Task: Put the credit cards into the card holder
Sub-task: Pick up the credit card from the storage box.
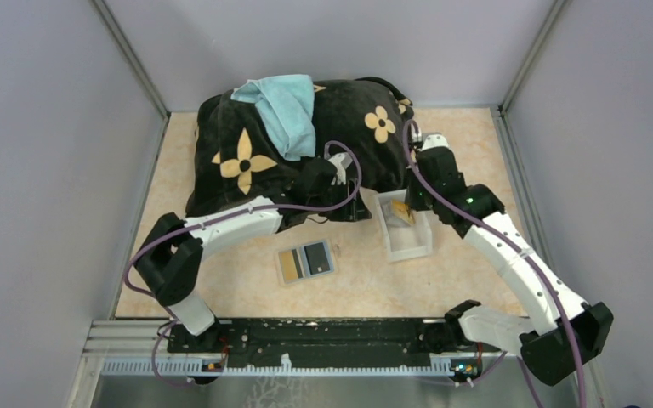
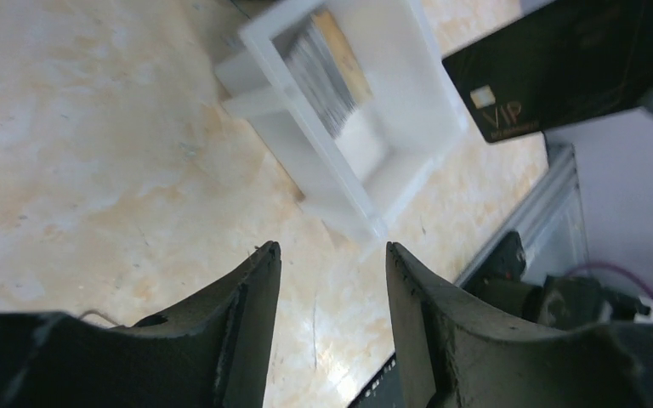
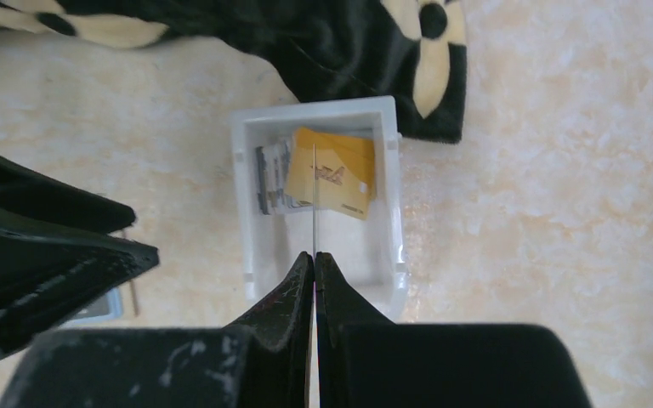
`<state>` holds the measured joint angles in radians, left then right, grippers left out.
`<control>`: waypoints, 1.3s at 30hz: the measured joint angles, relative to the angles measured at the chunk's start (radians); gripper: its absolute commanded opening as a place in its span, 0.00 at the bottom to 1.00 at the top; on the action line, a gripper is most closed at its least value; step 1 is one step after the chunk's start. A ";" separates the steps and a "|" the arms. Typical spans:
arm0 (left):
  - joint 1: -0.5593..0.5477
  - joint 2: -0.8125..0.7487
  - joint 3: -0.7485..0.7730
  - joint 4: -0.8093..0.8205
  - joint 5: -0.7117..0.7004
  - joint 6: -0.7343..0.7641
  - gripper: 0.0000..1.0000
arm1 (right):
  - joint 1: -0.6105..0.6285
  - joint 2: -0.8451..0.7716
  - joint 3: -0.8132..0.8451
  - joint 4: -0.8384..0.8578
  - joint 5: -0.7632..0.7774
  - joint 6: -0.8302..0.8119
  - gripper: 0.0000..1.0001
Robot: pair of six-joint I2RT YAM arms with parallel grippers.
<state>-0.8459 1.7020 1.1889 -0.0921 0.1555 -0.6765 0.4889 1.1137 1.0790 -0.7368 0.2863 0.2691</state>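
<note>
My right gripper point(image 3: 315, 255) is shut on a black credit card, seen edge-on as a thin line point(image 3: 315, 195), and holds it upright above the white tray point(image 3: 306, 115). The same card, marked VIP, shows in the left wrist view point(image 2: 561, 68). A gold card point(image 3: 332, 174) and greyish cards point(image 3: 272, 178) lie in the tray. My left gripper point(image 2: 332, 251) is open and empty, above the table left of the tray point(image 2: 259, 38). A flat rectangle with a gold-tan half and a dark grey half point(image 1: 306, 261) lies on the table; I cannot tell if it is the card holder.
A black bag with cream flowers point(image 1: 306, 153) fills the back of the table, with a teal cloth point(image 1: 285, 106) on top. The tray point(image 1: 425, 246) stands just right of centre. Grey walls close in the left, right and back.
</note>
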 measured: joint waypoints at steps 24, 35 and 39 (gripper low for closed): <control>0.083 -0.265 -0.319 0.383 0.450 0.080 0.68 | 0.000 -0.124 0.013 -0.121 -0.711 0.137 0.00; 0.142 -0.264 -0.370 0.523 0.652 -0.008 0.65 | 0.000 -0.116 -0.025 -0.045 -0.839 0.203 0.00; 0.142 -0.257 -0.380 0.570 0.722 -0.037 0.53 | 0.000 -0.089 -0.025 -0.015 -0.861 0.213 0.00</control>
<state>-0.7044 1.4445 0.8093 0.4774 0.8772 -0.7139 0.4892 1.0252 1.0538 -0.7521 -0.5743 0.4824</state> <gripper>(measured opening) 0.616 0.007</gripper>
